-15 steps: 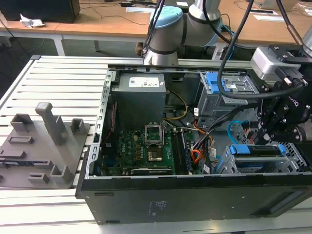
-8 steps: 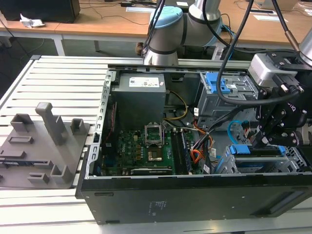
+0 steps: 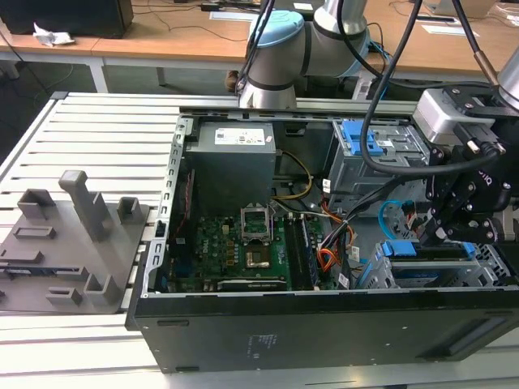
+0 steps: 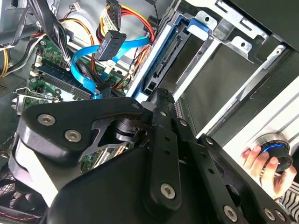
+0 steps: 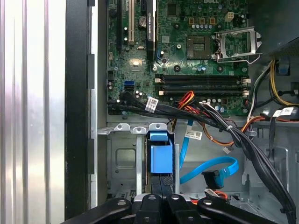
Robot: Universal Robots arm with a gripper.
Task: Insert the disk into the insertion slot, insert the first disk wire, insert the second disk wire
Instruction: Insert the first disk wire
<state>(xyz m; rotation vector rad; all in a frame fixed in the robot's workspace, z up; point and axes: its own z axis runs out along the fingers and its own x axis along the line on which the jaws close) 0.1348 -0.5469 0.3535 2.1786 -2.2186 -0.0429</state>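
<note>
The disk [image 3: 430, 275], silver in a bright blue caddy, lies in the insertion slot [image 3: 371, 274], the low perforated bay at the case's near corner on the exterior view's right. In the first wrist view the disk's blue caddy end [image 5: 161, 157] sits between the insertion slot's metal walls [image 5: 122, 161]. My gripper [image 3: 427, 235] is shut, its black tips [image 5: 161, 186] right at that blue end. The second disk wire [image 5: 210, 168], a flat light-blue cable, loops loose beside the bay, its black plug [image 5: 211, 178] free. In the second wrist view my gripper [image 4: 161, 98] points at the disk's connector edge [image 4: 170, 58], and the second disk wire [image 4: 93, 51] curves nearby.
A taller grey cage with a blue latch [image 3: 366, 139] stands behind the bay. Orange-and-black bundled wires [image 5: 219, 126] with a loose black plug [image 4: 110, 44] cross between the motherboard [image 3: 243, 247] and the bay. A person's hand [image 4: 261, 163] grips a blue-ringed knob outside the case.
</note>
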